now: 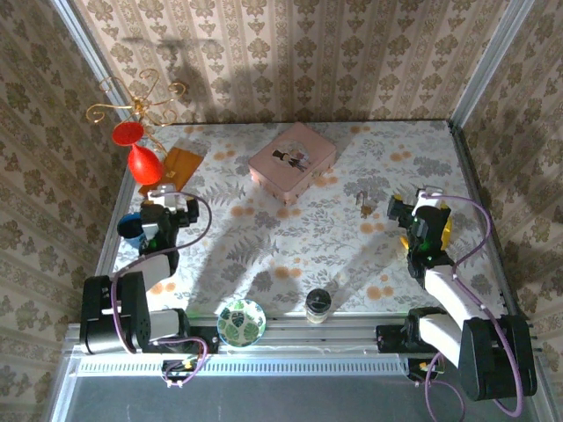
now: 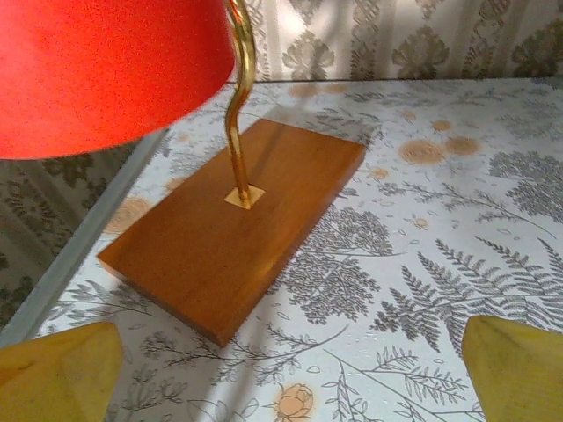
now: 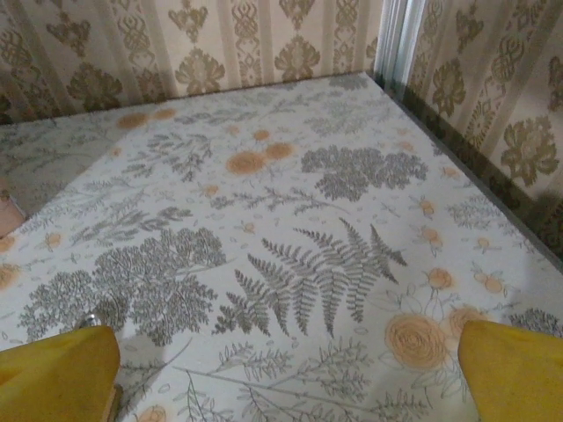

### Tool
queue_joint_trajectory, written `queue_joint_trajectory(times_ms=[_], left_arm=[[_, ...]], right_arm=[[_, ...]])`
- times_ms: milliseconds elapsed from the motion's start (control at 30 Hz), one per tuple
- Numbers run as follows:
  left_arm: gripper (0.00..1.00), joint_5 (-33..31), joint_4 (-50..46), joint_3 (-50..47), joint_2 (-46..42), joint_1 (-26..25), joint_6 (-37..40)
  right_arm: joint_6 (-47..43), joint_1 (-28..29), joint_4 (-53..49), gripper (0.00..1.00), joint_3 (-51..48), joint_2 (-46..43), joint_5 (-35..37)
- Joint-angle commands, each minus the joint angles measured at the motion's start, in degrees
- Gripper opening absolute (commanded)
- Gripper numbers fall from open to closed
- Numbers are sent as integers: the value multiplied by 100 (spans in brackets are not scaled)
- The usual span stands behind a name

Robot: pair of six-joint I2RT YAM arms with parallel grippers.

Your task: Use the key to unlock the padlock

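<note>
While the left gripper (image 2: 281, 356) and right gripper (image 3: 286, 360) both hang empty with jaws spread wide, the tiny padlock (image 1: 363, 201) lies near the right one, so this looks like the opening reach, calling for a careful descent.

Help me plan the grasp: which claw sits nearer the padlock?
The right claw; the padlock lies close beside it, whereas the left claw sits far across the table.
</note>
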State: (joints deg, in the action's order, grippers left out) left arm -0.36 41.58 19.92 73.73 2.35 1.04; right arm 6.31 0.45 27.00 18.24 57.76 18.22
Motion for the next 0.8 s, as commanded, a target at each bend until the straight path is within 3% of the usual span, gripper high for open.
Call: queue_joint_trajectory(times_ms=[0, 267, 333, 500, 533, 633, 767], left_arm=[[100, 440, 142, 205, 221, 39, -63], [100, 1225, 2354, -243, 1693, 105, 120], [100, 1574, 1597, -25, 1513, 178, 176], [100, 1873, 1555, 85, 1592, 171, 298], [100, 1796, 1452, 110, 1573, 144, 317], [100, 623, 1265, 188, 1542, -49, 159], [100, 352, 1168, 231, 1539, -164, 201]], right_arm=[[-103, -45, 563, 100, -92, 75, 15], [-86, -79, 791, 100, -160, 311, -196], [-60, -89, 991, 100, -220, 412, -282], [52, -98, 1697, 100, -379, 782, -459], [76, -98, 1846, 100, -411, 867, -476], [149, -98, 2249, 100, -462, 1113, -559], [55, -98, 2485, 100, -378, 1467, -616]])
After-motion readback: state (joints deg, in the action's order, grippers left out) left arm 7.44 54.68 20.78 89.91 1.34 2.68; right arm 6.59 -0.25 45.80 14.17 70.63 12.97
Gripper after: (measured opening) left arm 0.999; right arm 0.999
